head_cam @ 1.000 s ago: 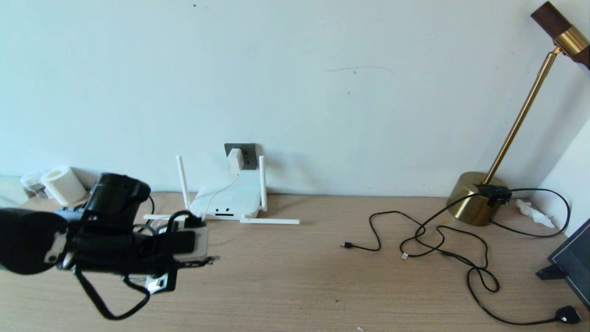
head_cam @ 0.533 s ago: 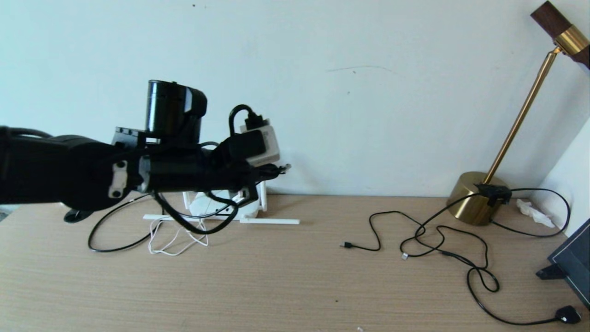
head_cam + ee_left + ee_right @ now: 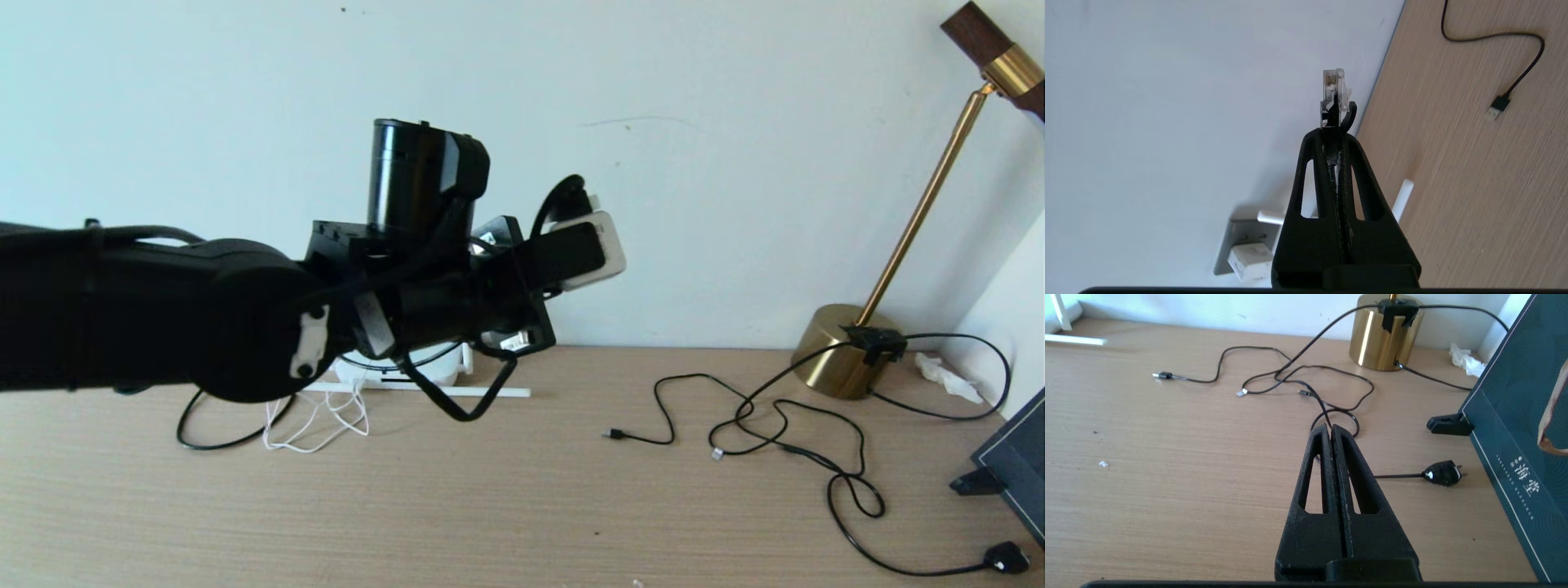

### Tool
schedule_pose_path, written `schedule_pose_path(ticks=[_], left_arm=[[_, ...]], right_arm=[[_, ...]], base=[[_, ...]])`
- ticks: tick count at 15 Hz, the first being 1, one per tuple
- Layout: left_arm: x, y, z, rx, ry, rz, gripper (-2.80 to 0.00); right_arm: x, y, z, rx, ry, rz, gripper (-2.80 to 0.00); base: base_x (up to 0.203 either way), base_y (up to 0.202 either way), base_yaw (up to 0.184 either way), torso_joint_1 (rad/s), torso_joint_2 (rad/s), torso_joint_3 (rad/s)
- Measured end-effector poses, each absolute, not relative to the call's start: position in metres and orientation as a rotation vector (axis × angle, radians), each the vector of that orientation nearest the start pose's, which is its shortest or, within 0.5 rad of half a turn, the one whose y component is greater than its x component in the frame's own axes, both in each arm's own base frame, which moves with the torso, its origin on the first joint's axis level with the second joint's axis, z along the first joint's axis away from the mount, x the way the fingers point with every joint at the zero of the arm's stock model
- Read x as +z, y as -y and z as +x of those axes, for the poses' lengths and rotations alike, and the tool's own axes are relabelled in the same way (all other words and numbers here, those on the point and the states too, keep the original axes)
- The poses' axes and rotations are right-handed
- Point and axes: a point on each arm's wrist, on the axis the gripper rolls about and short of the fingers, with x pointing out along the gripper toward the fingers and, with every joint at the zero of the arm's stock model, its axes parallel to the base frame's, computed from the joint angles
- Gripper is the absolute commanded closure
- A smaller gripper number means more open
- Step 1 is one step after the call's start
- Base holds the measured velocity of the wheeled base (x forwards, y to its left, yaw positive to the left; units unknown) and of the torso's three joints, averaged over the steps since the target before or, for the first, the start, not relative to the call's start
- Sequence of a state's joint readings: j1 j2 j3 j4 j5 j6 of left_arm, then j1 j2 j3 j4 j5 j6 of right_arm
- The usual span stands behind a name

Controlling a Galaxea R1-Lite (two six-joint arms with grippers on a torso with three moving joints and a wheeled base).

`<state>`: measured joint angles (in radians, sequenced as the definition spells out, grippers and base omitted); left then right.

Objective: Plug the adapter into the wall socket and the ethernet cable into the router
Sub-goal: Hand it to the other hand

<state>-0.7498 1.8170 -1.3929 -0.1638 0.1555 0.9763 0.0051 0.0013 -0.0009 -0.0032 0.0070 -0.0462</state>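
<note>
My left arm [image 3: 245, 318] is raised in front of the wall and hides most of the router [image 3: 449, 369] and all of the wall socket in the head view. The left gripper [image 3: 1333, 132] is shut on the ethernet cable, whose clear clip connector [image 3: 1333, 87] sticks out past the fingertips. The black cable trails down to a loop [image 3: 220, 441] on the desk. In the left wrist view the white adapter [image 3: 1249, 261] sits plugged into the grey wall socket [image 3: 1237, 237]. My right gripper [image 3: 1331, 428] is shut and empty, low over the desk.
One router antenna [image 3: 478, 393] lies flat on the desk. A thin white cord [image 3: 326, 420] is bundled beside the router. Thin black lamp cords [image 3: 775, 425] sprawl towards a brass lamp base [image 3: 841, 355], ending in a black plug [image 3: 1443, 473]. A dark box [image 3: 1515, 416] stands at the right.
My left arm has risen from low over the desk's left side and swung right, carrying the ethernet connector up in front of the wall. The cable loop on the desk has shifted with it.
</note>
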Motion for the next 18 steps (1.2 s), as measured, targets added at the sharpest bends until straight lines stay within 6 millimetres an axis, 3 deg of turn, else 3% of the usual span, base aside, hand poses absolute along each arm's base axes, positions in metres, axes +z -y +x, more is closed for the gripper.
schedule_pose_path(ticks=[2, 4, 6, 12, 13, 18], left_arm=[[0.259, 0.254, 0.26, -0.659, 0.123, 1.072, 0.0], [0.25, 0.26, 0.255, -0.66, 0.176, 1.074, 0.0], [0.247, 0.26, 0.248, -0.709, 0.21, 1.059, 0.0], [0.243, 0.252, 0.212, -0.921, 0.226, 1.064, 0.0], [0.241, 0.254, 0.207, -0.935, 0.234, 1.074, 0.0], [0.236, 0.277, 0.194, -0.974, 0.249, 1.093, 0.0]], right_arm=[[0.087, 0.0, -0.025, 0.026, 0.057, -0.01, 0.0], [0.114, -0.002, -0.033, 0.099, 0.113, 0.118, 0.0], [0.137, -0.004, -0.032, 0.195, 0.041, 0.241, 0.0], [0.206, -0.013, 0.018, 0.559, -0.298, 0.502, 0.0], [0.213, -0.014, 0.026, 0.595, -0.321, 0.526, -2.8], [0.222, -0.017, 0.045, 0.762, -0.429, 0.567, -2.8]], base=[[0.0, 0.0, 0.0, 0.0, 0.0, 0.0], [0.0, 0.0, 0.0, 0.0, 0.0, 0.0], [0.0, 0.0, 0.0, 0.0, 0.0, 0.0], [0.0, 0.0, 0.0, 0.0, 0.0, 0.0], [0.0, 0.0, 0.0, 0.0, 0.0, 0.0], [0.0, 0.0, 0.0, 0.0, 0.0, 0.0]])
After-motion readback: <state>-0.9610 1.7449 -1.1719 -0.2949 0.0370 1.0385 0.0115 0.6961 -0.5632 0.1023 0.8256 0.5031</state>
